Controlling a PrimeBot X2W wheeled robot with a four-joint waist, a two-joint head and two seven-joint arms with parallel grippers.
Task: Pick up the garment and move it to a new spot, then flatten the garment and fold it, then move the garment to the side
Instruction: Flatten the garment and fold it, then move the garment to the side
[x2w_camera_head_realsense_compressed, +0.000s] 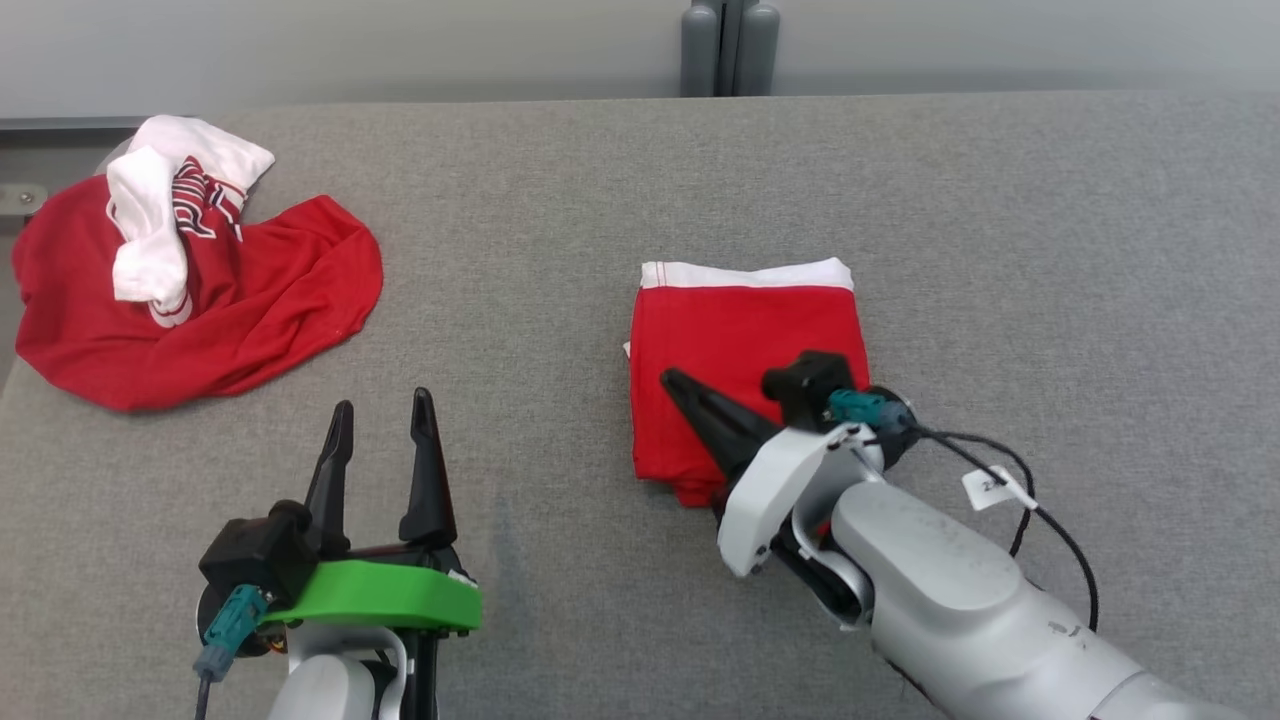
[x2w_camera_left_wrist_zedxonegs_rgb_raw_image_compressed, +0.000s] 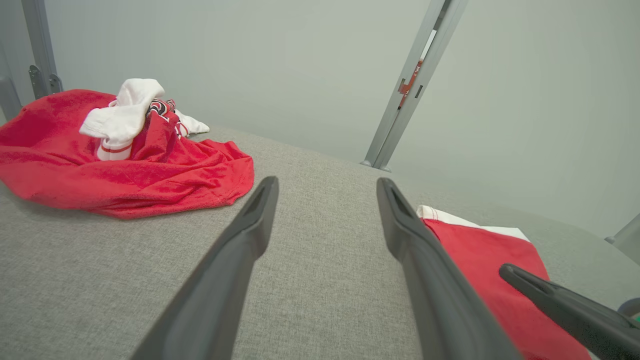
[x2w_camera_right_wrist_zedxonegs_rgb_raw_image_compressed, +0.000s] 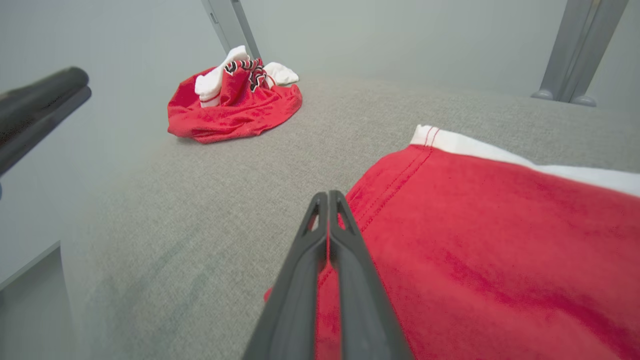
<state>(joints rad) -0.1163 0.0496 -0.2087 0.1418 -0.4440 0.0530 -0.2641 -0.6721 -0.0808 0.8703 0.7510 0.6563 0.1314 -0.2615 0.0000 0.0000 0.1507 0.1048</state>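
The grey cloth-covered surface (x2w_camera_head_realsense_compressed: 620, 180) runs back to a pale wall. Nearest the robot, the left pincer (x2w_camera_head_realsense_compressed: 383, 400) hovers over bare grey with its fingers spread wide, holding nothing. Just beyond it and to the right, the right pincer (x2w_camera_head_realsense_compressed: 672, 380) is closed tight, its tips lying over the near-left part of the garment (x2w_camera_head_realsense_compressed: 750, 320). No cloth shows between the fingers, so it seems to be hovering there rather than gripping. The garment lies mid-surface as a neat red rectangle with a white band along its far edge. I judge the pick-up, flattening and folding done, with the move to the side left. At the far left sits a crumpled red-and-white heap (x2w_camera_head_realsense_compressed: 200, 300), well apart from the garment. The head view gives most of the fold's outline. The right wrist view adds the two fingers pressed together and the stitched hem beside them, and the left wrist view adds the plain grey gap between its own fingers.
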